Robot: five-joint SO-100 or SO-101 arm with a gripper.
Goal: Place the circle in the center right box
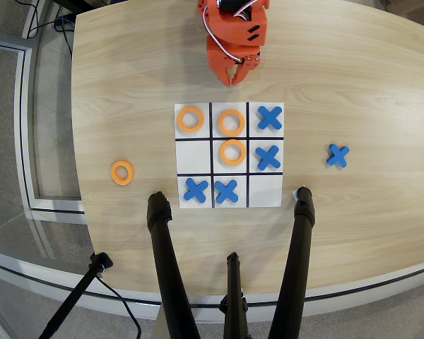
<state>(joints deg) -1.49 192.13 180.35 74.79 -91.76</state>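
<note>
While the end effector (236,76) hangs near the top centre of the overhead view, above the board (229,155) and clear of every piece, its two fingers look almost closed and pinch nothing, so the step in hand is, by my judgement, the reach for the loose ring (122,172). That ring lies flat on the bare bench (353,78) at centre left of the frame, well apart from the board's left edge. The target cell (193,157) is the middle cell of the board's left column, and it is empty; another orange ring (190,119) sits in the cell above it, a blue cross (196,190) in the cell below, and a ring (232,152) in the central cell beside it.

To do this well, the fingers should spread before descending, then straddle one side of the ring, one finger through the hole and one outside the rim. The ring is thin and flat, so the tips must come down nearly to the bench. Carrying it to the cell, the arm should lift high enough to clear its neighbours, then release low and centred so the ring stays inside the black lines.
</note>
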